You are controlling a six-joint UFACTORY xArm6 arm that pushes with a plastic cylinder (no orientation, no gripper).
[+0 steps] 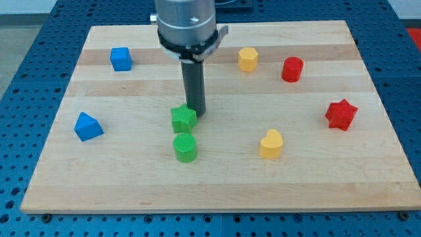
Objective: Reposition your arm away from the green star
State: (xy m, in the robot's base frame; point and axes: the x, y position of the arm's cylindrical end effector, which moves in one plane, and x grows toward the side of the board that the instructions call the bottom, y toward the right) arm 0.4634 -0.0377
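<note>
The green star (183, 119) lies near the middle of the wooden board (217, 191). My tip (198, 113) rests on the board right at the star's upper right edge, touching or nearly touching it. The dark rod rises from there to the grey arm body at the view's top. A green cylinder (185, 147) stands just below the star.
A blue cube (121, 58) is at the upper left and a blue wedge-like block (87, 126) at the left. A yellow hexagon (247, 59) and a red cylinder (292, 69) are at the upper right. A red star (341, 114) is at the right, a yellow heart (270, 144) lower middle-right.
</note>
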